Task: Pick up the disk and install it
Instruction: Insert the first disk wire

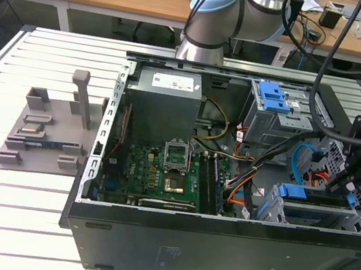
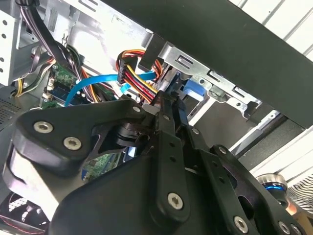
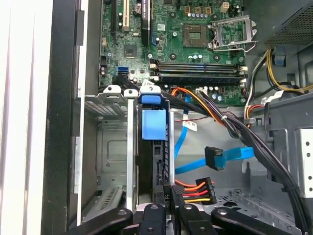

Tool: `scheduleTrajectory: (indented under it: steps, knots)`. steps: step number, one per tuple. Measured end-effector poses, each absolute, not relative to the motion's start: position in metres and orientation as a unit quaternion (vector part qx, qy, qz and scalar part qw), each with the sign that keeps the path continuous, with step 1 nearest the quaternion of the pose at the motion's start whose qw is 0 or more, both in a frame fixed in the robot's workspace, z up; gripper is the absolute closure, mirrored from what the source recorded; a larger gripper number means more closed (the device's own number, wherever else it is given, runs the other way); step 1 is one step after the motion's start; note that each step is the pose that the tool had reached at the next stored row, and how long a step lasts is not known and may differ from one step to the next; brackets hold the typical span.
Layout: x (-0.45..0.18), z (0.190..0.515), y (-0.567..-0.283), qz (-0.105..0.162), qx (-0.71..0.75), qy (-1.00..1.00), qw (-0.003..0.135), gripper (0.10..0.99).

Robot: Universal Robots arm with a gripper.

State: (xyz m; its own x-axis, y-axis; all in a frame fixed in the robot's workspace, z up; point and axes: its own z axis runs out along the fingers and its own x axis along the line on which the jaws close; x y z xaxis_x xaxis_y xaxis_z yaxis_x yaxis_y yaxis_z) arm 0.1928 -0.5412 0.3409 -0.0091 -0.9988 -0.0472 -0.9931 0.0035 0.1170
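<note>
One open computer case (image 1: 216, 252), one motherboard (image 1: 159, 176), one grey fixture (image 1: 42, 133), two blue cables (image 3: 215, 159).

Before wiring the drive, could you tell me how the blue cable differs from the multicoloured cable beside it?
The blue cable is one flat ribbon; the multicoloured cable is a bundle of red, orange, yellow and black wires. The blue cable ends in a black plug, the multicoloured cable in a black one too. Both end beside the disk.
</note>
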Motion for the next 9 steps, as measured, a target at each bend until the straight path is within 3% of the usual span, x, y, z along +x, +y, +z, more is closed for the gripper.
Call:
scheduleTrajectory:
  steps: [9]
  knots:
    - [0.1921,0.3357,-0.5422,-0.058,0.703,-0.708,0.025,0.918]
